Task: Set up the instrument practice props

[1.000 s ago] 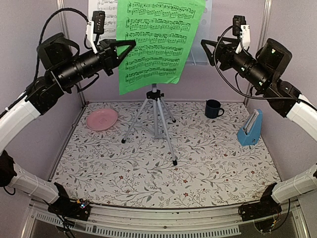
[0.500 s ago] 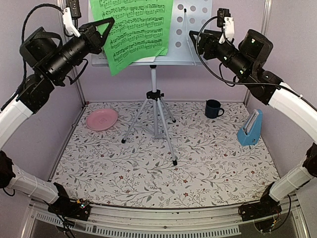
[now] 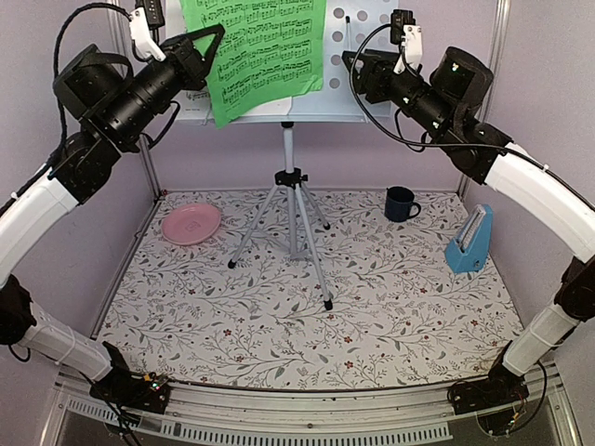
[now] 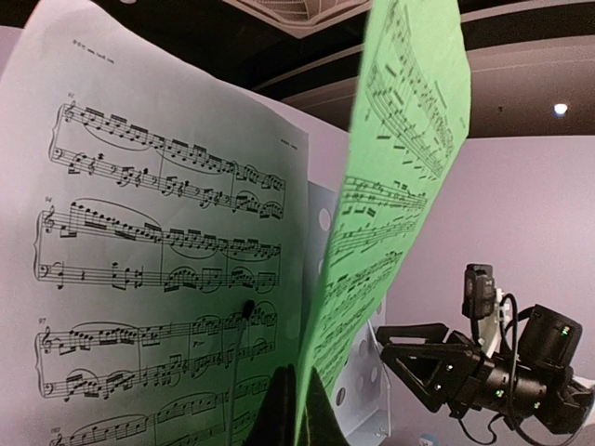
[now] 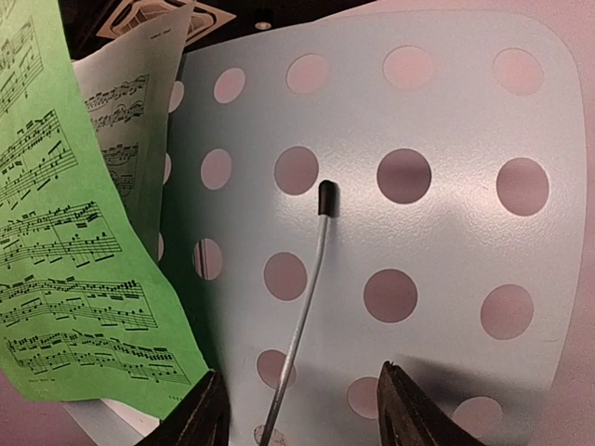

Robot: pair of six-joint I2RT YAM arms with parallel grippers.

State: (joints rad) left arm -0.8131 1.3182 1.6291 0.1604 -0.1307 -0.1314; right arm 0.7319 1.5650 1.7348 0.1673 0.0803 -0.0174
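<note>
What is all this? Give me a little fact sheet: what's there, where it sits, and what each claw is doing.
Stand: pale perforated music stand on a silver tripod, at the back of the table
Pages: white page against the stand; green page in front of it, tilted
Left arm: left gripper shut on the green page's edge
Right arm: right gripper open, fingers either side of the stand's wire page holder
Metronome: blue metronome on the table, right side
Other: pink plate, dark blue mug

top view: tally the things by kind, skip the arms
sheet-music pages: 2 (green page, white page)
music stand: 1
metronome: 1
plate: 1
mug: 1
total: 6
</note>
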